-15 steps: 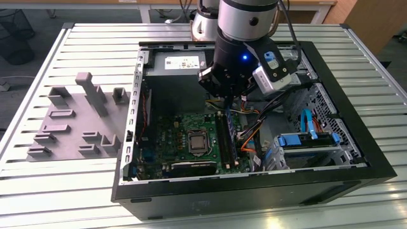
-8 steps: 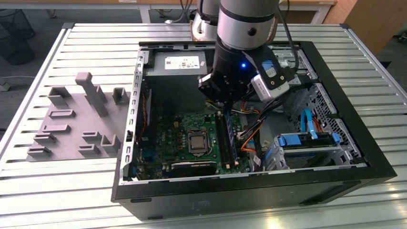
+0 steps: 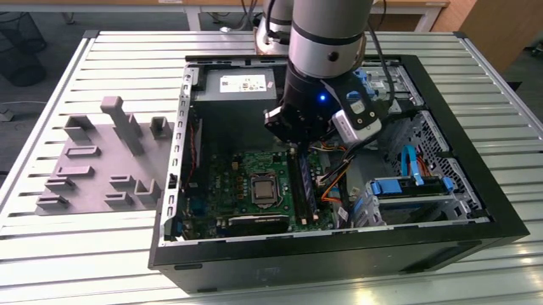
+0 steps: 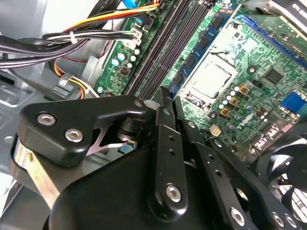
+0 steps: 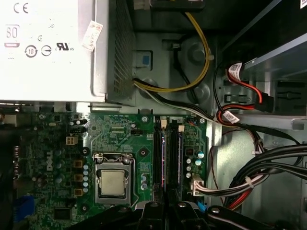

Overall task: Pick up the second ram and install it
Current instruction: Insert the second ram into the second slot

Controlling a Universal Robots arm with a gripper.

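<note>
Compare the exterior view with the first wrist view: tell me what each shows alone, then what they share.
Exterior view alone: the slatted table, the grey fixture on it, the arm reaching into the open computer case, and blue drive caddies.
First wrist view alone: red cables and a yellow cable seen close.
Shared: motherboard, processor socket, memory slots, power supply.

The claw (image 3: 299, 147) is seen lowered inside the open computer case (image 3: 475, 190), directly above the memory slots (image 5: 170, 153). Beside it, on the exterior view's right, passage is narrowed by a cable bundle (image 3: 332, 181) and the drive cage (image 3: 407, 190). Behind it stands the power supply (image 3: 241, 82). On the opposite side, open room is left over the processor socket (image 5: 112, 179).
</note>
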